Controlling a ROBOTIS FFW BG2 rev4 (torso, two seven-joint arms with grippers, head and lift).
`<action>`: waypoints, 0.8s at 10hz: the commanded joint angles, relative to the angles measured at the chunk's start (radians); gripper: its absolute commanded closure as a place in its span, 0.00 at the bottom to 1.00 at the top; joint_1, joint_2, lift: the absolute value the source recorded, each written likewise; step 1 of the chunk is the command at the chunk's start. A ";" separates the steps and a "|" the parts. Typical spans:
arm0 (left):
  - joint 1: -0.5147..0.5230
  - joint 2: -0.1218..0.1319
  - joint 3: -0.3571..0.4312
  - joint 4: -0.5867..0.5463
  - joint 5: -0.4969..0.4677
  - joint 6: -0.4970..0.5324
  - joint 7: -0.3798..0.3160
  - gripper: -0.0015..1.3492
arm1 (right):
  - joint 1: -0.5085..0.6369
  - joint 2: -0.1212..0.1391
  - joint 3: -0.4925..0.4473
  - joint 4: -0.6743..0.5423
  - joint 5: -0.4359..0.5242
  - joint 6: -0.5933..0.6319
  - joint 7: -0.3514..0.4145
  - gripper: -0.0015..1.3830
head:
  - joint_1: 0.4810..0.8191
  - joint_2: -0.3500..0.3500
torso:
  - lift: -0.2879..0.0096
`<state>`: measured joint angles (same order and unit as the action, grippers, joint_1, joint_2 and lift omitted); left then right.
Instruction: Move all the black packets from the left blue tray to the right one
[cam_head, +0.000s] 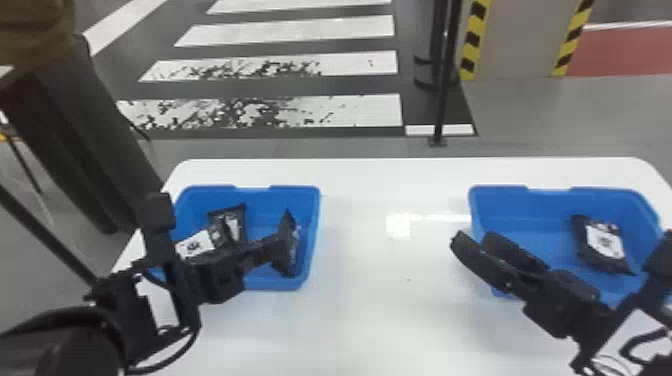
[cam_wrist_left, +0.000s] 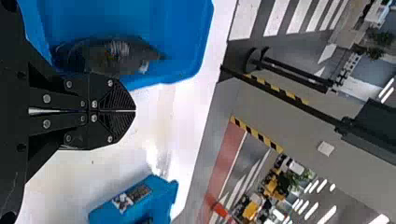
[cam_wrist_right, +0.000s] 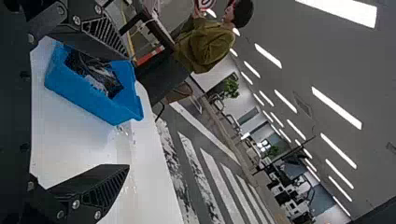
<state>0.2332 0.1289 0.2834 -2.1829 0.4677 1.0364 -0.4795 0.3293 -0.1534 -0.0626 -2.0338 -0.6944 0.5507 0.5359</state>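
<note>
Picking seems in hand: your left end effector, closed on a black packet at eleven o'clock, should open to release it; your right end effector, one o'clock, is open.

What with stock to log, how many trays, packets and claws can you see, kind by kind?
Blue trays: 2
Black packets: 4 visible; the left arm may hide more
Claws: 2
Total: 8
</note>
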 joint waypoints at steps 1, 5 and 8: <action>0.022 0.000 -0.020 -0.040 0.019 -0.006 -0.007 0.83 | -0.018 0.000 0.017 0.027 -0.047 0.006 0.003 0.15 | 0.63 0.68 | 0.50; 0.056 -0.023 0.046 -0.108 -0.049 0.112 0.033 0.42 | -0.030 -0.002 0.039 0.047 -0.081 0.021 0.007 0.15 | 0.63 0.69 | 0.50; -0.044 -0.012 0.080 -0.111 -0.246 0.225 0.073 0.09 | -0.027 -0.002 0.041 0.050 -0.085 0.033 0.009 0.15 | 0.63 0.81 | 0.50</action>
<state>0.2171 0.1129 0.3626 -2.2921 0.2677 1.2390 -0.4087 0.3020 -0.1549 -0.0218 -1.9850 -0.7791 0.5812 0.5446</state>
